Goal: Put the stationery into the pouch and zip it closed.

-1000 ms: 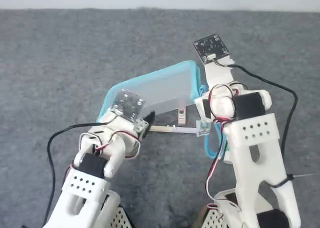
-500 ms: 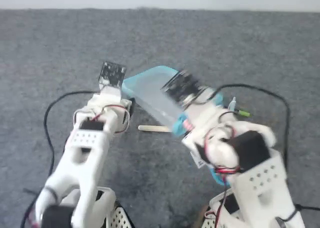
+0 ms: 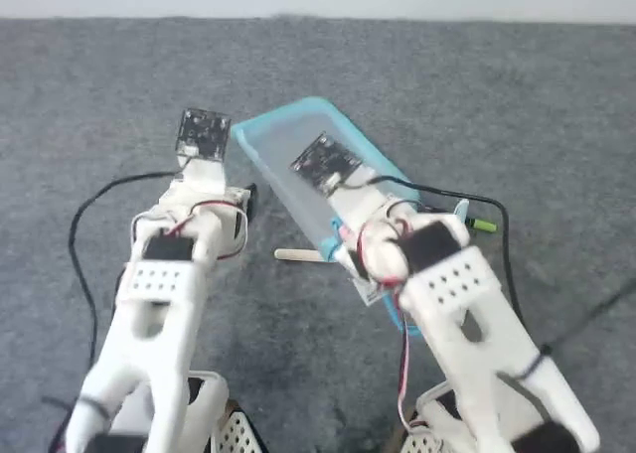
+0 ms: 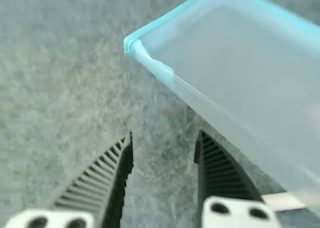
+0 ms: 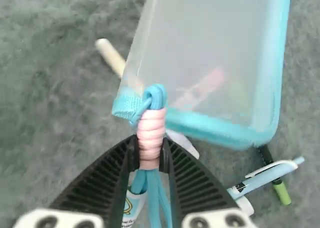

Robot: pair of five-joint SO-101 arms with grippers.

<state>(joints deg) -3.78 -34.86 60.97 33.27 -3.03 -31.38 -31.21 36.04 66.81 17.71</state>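
Left gripper (image 4: 164, 147): jaws spread, nothing between them, low over the grey mat (image 4: 60, 88).
Right gripper (image 5: 149, 149): pressed onto the pink zip pull (image 5: 151, 130), with the teal cord (image 5: 152, 193) running back between its fingers.
Pouch (image 3: 298, 135): translucent with a teal edge, mid-table. From above, its long axis ran 11 to 5 o'clock, with the free corner at 11 and the pull end at 5 under the right arm.
Pouch vs left gripper: the long side was near, at about 2 o'clock off the jaws, not touching.
Wooden stick (image 3: 301, 256): flat on the mat between the arms, long axis 9 to 3. It lay at 5 o'clock from the left gripper, and its 3 o'clock end went behind the pouch edge by the pull.
Pens (image 5: 265, 174): on the mat at 3 o'clock from the pull end, beside the right arm.
Inside pouch: pink and green smudges showed through the wall; couldn't tell whether they were inside or underneath.
Nearer arm: the right one, I'd say. It was closest to the stick but busy with the pull, while the left was free.
Key relation: the stick lay crosswise to the pouch axis, so it would likely need turning toward the mouth.
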